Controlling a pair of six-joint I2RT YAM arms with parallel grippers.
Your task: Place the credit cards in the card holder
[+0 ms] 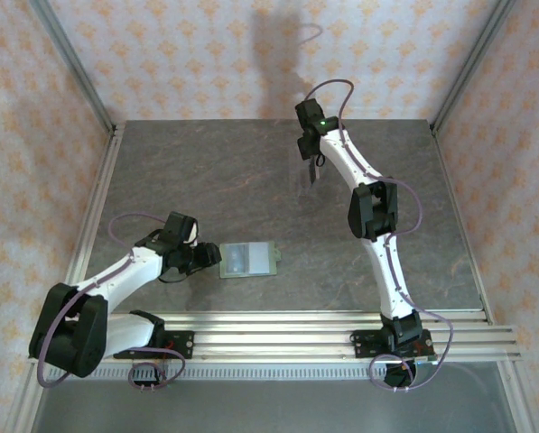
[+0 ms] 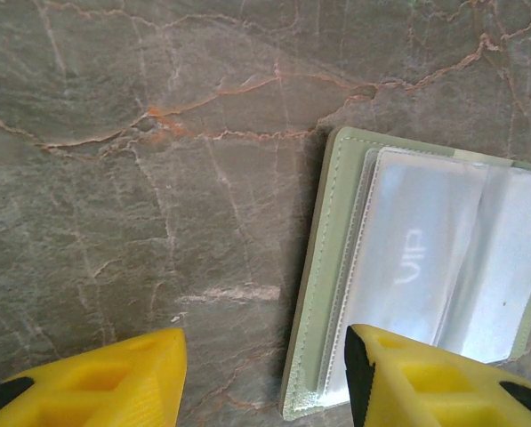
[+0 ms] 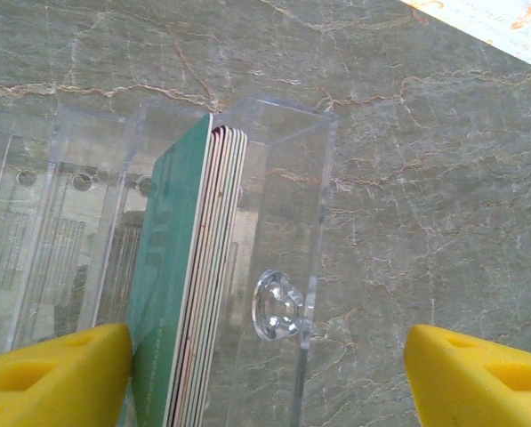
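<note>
Your right claw [image 3: 265, 382] gapes empty over the clear stand [image 3: 287, 178]. The credit cards [image 3: 181, 294] sit tightly packed inside, so closing may seize several. The card holder [image 2: 425, 258] lies open on the counter [image 2: 158, 178]; with your left claw [image 2: 265, 382] spread empty, it may slide.

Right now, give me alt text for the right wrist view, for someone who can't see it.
A stack of credit cards, green one outermost, stands on edge inside a clear plastic stand on a grey table; open yellow jaws at the bottom corners.
</note>
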